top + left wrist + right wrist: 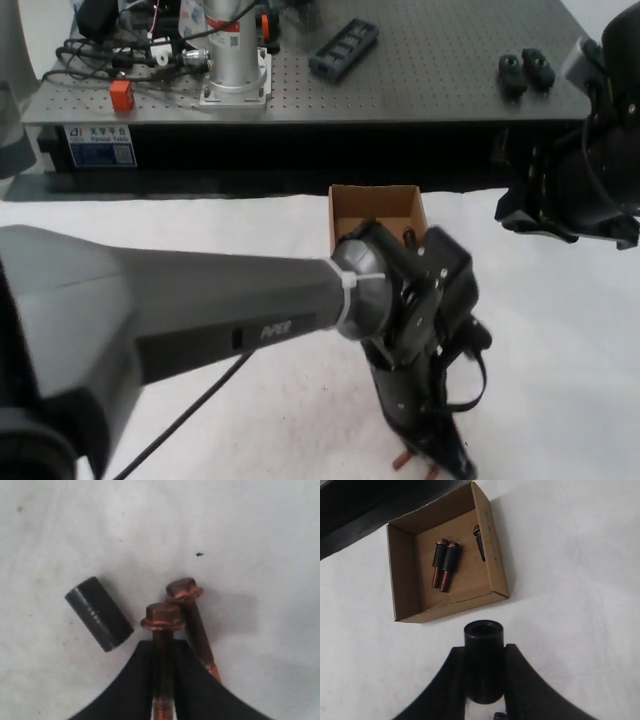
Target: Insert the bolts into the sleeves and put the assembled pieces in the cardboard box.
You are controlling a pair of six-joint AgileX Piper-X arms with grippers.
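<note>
Now, left pincer: pressed together on the shank of a copper bolt, one dark finger on each side of it.
Held bolt: lies along the line of the fingers, its flanged hex head sticking out just past the fingertips and its threaded end running back between them.
Second bolt: lies on the white surface just beside the held one, on one side of the pincer. Its head reaches a little farther out than the held head, and its threaded end passes behind the nearer finger.
Loose sleeve: a black tube on the other side of the pincer, lying flat and slanted, its near end just beside that finger's tip and apart from the held bolt.
Right pincer: pinching a black sleeve between its two fingers.
Held sleeve: stands out past the fingertips, its open bore pointing away from the pincer.
Cardboard box: on the white surface beyond the right pincer's tips, open at the top and well apart from the held sleeve.
Assembled pieces: two lie side by side on the box floor, touching, and a third lies against the box wall.
Perforated bench: stands farther off, beyond the box.
</note>
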